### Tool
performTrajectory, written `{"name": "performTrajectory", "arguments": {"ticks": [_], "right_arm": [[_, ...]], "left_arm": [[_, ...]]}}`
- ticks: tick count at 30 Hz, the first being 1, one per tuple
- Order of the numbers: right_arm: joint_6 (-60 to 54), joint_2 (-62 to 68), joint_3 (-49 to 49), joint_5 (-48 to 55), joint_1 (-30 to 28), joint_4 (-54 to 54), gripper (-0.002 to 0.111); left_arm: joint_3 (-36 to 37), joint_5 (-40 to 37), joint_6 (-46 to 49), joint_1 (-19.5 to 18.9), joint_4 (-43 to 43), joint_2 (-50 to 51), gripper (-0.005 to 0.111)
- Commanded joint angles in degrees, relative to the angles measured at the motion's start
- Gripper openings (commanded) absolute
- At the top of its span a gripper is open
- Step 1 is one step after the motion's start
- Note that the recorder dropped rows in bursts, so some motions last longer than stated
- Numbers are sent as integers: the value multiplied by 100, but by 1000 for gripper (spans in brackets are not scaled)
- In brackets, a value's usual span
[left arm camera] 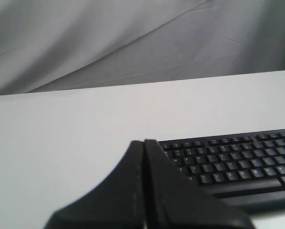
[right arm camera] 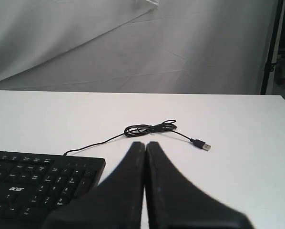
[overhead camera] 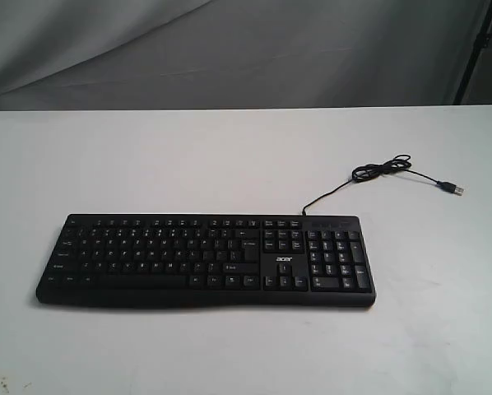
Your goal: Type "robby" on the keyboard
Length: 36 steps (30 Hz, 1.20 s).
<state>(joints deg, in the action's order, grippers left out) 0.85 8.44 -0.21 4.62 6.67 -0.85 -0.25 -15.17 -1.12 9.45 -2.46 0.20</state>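
Observation:
The black keyboard [overhead camera: 205,259] with an "acer" logo lies flat on the white table [overhead camera: 229,156], near its front. Neither arm shows in the exterior view. In the left wrist view my left gripper [left arm camera: 144,142] is shut, empty, held off the keyboard's [left arm camera: 238,160] letter end. In the right wrist view my right gripper [right arm camera: 145,144] is shut too, with nothing in it, beside the number-pad end of the keyboard [right arm camera: 37,183].
The keyboard's thin black cable [overhead camera: 378,171] coils behind its right end and ends in a loose USB plug [overhead camera: 453,188]; cable [right arm camera: 149,129] and plug [right arm camera: 202,144] lie beyond my right gripper. A grey cloth backdrop [overhead camera: 229,49] hangs behind the table.

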Motion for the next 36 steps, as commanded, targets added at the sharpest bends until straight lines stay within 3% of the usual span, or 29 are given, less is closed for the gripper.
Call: {"name": "performTrajectory", "arguments": {"ticks": [1, 5, 14, 18, 26, 31, 36], "right_arm": [[-43, -32, 21, 2, -36, 24, 0], [-43, 47, -369, 109, -36, -199, 0], [-85, 1101, -2393, 817, -36, 151, 0], [-85, 1683, -3133, 1021, -36, -334, 0], [270, 2600, -3523, 1510, 79, -1170, 0], [-532, 3609, -3981, 2477, 1084, -1220, 0], [-1162, 5449, -5300, 2898, 2379, -1246, 0]], "left_arm": [[25, 42, -16, 36, -27, -20, 0], [25, 42, -16, 36, -27, -20, 0], [25, 42, -16, 36, -27, -20, 0], [25, 42, -16, 36, -27, -20, 0], [25, 42, -16, 36, -27, -20, 0], [25, 42, -16, 36, -27, -20, 0], [25, 42, -16, 36, -27, -20, 0]]}}
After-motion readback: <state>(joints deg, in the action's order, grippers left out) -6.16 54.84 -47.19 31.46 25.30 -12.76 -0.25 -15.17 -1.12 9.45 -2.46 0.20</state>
